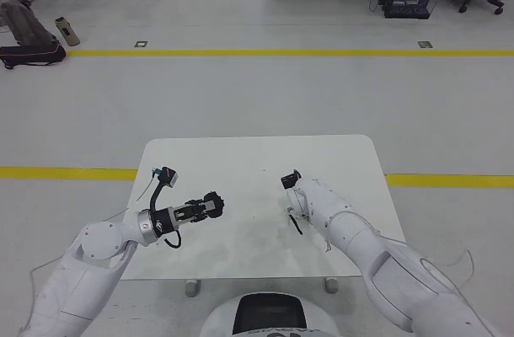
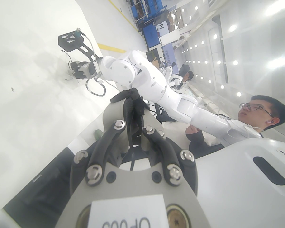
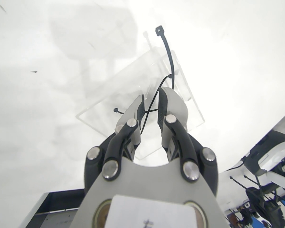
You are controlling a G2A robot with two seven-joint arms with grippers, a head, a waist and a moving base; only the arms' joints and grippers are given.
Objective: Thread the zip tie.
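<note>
My right gripper [image 3: 152,92] is low over the white table [image 1: 257,160], its fingers a little apart, so it is open. A black zip tie [image 3: 166,48] lies just beyond the fingertips with its head at the far end. Thinner black strands cross in the gap between the pads. They rest on a clear plastic plate [image 3: 190,110]. My left gripper [image 2: 130,99] is raised over the table's left part, shut on a black zip tie [image 2: 132,153] whose strand runs back toward the palm. In the top view the left gripper [image 1: 212,205] faces the right gripper [image 1: 294,217] across a gap.
The table's edge [image 2: 85,20] curves away behind the right arm [image 2: 137,69]. The tabletop between the arms [image 1: 253,194] is bare and white. Yellow floor lines [image 1: 265,53] run behind the table.
</note>
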